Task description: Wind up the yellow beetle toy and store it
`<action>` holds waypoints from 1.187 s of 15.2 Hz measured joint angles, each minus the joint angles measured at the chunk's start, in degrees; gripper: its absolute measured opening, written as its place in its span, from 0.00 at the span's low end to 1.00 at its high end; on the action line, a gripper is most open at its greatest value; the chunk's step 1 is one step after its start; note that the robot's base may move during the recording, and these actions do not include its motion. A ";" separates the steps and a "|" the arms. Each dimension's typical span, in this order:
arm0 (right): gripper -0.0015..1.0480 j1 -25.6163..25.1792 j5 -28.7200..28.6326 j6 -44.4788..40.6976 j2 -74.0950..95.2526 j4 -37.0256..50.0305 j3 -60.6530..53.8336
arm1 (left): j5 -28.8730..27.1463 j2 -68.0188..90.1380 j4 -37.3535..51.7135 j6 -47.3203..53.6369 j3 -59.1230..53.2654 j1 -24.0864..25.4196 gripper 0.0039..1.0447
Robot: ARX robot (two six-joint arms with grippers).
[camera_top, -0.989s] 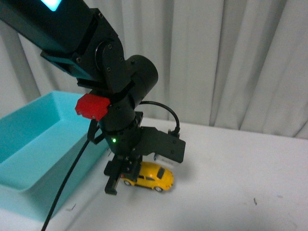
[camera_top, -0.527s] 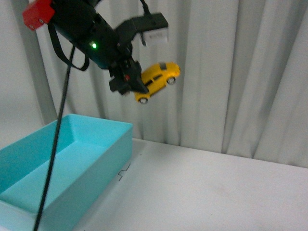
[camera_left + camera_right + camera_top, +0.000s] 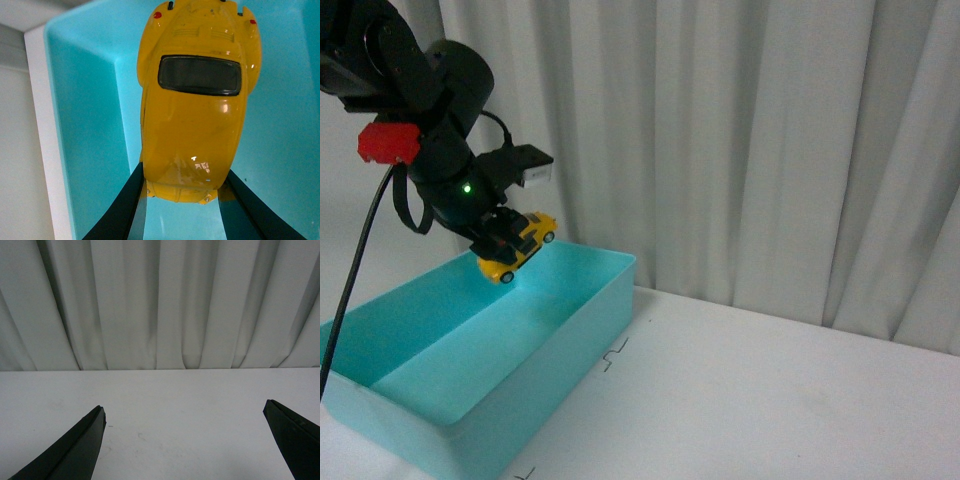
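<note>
– While nothing here shows whether the spring got wound, how far along is the storing?

– Most of the way, I'd judge. On the left, the left claw (image 3: 503,240) is clamped on the yellow beetle toy (image 3: 532,235), which hangs in the air over the teal bin (image 3: 590,320), above its far end and clear of the floor. What's left is to lower it and let go.

– And the arm's pose?

– It comes in from the upper left, wrist bent down, claw aimed into the bin. The car sits tilted, one end lower. In the left wrist view the black fingers (image 3: 127,205) pinch both flanks near one end of the car, the rear window pointing away, with only teal behind it.

– Further right?

– Bare white tabletop (image 3: 770,400) beside the bin, grey curtain (image 3: 720,130) behind. The right claw (image 3: 184,407) is spread wide and holds nothing, hovering over the tabletop and facing the curtain.
</note>
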 joint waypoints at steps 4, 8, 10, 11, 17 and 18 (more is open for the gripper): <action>0.94 0.00 0.00 -0.02 0.00 0.00 0.00 | -3.50 5.99 1.01 -2.62 -1.79 1.11 0.33; 0.94 0.00 0.02 0.00 0.00 0.02 0.00 | -4.72 10.64 2.89 -4.15 -2.19 1.46 0.33; 0.94 0.00 0.00 0.00 0.00 0.02 0.00 | -5.27 12.17 2.64 -4.48 -2.19 1.36 0.33; 0.94 0.00 0.00 -0.02 0.00 0.00 0.00 | -5.07 12.50 2.67 -4.79 -2.19 1.25 0.41; 0.94 0.00 0.00 -0.02 0.00 0.00 0.00 | 4.85 7.15 4.42 -8.37 -3.52 0.87 0.95; 0.94 0.00 0.00 -0.02 0.00 0.00 0.00 | 7.65 2.45 7.30 -8.55 -5.38 1.29 0.94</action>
